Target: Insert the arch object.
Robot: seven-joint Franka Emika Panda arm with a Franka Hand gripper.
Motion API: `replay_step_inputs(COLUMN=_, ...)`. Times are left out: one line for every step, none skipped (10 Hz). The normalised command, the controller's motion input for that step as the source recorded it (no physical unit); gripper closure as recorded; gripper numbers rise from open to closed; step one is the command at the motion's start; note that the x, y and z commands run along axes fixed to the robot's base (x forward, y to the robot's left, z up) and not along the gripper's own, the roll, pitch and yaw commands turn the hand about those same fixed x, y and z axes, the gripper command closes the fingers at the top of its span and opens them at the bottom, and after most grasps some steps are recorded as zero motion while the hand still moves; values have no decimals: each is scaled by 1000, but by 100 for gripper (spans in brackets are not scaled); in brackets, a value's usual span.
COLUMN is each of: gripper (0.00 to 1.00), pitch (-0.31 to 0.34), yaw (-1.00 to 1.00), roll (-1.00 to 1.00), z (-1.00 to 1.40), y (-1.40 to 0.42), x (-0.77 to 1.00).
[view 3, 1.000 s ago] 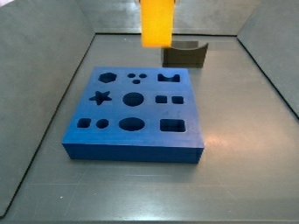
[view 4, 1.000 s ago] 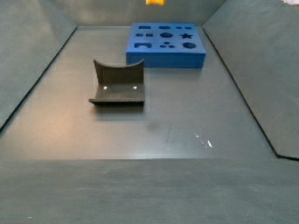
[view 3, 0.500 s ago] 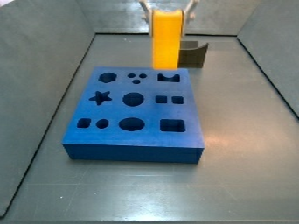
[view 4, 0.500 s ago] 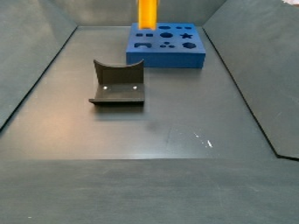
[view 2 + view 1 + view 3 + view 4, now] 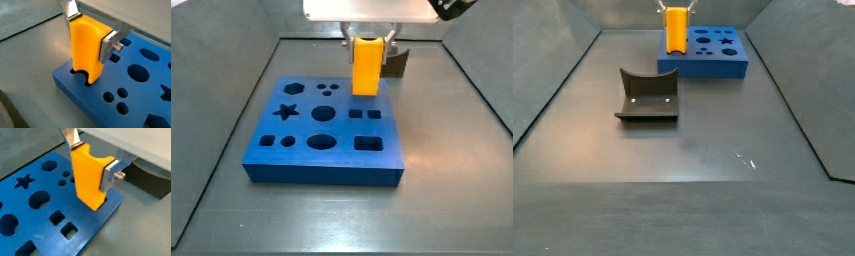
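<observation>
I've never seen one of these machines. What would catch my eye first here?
The bright orange-yellow bar, upright between the pincer's silver fingers, its lower end at a hole near a corner of the blue slab. The slab lies on the grey floor, full of shaped holes including a star. A dark curved fixture stands apart from it.

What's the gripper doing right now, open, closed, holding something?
Gripper: closed on the orange-yellow piece, holding it upright with its lower end at a hole in the blue slab.
</observation>
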Motion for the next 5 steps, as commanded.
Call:
replay_step_inputs(gripper=100, pitch=97, yaw=0, roll=44, z=-277, y=231, x=0)
replay_step_inputs(gripper=100, pitch=76, yaw=0, roll=14, z=-254, y=191, x=-20)
replay_step_inputs(gripper=100, pitch=70, yaw=0, roll=0, z=-266, y=97, x=0)
replay_step_inputs(gripper=100, pitch=50, yaw=0, roll=0, z=-406, y=0, x=54)
replay_step_inputs(gripper=100, pitch=3, yaw=0, roll=16, z=-674, y=0, x=91)
